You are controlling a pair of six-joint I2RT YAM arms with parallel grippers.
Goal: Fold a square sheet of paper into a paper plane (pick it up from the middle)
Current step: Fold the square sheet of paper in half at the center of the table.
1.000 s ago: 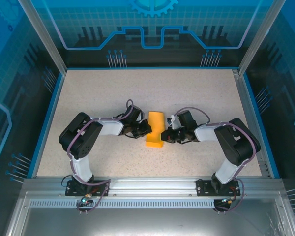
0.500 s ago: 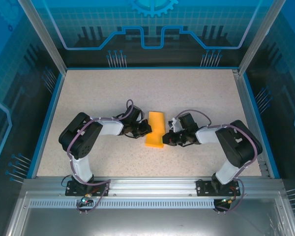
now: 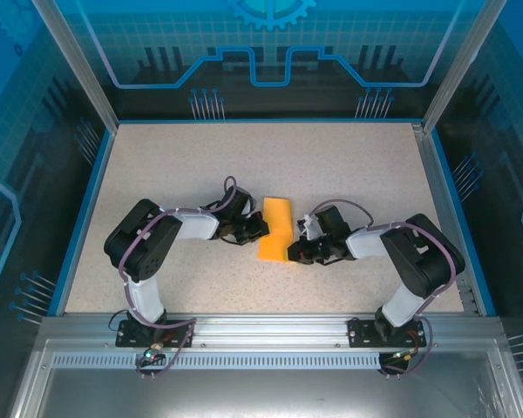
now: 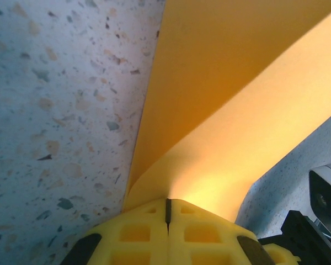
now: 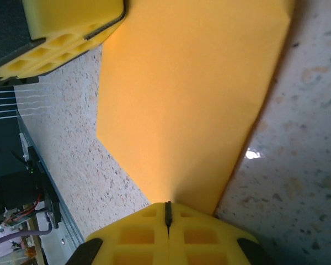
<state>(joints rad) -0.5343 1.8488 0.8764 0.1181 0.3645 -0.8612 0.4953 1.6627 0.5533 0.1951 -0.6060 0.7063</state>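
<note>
Nearest the bases, the right fingers (image 5: 135,234) were closed on the right edge of the square sheet of paper (image 3: 275,228), toward its near end. A little farther out, the left fingers (image 4: 135,234) were pinched shut on its left edge. The sheet, a narrow folded strip, lay between them on the surface (image 3: 174,165), its long axis running away from the arms and both arms about equally close.

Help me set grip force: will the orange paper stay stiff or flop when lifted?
Probably floppy: the orange paper bows where the left gripper pinches it. Likely light and tearable: thin sheet, right gripper pinching the other side.
</note>
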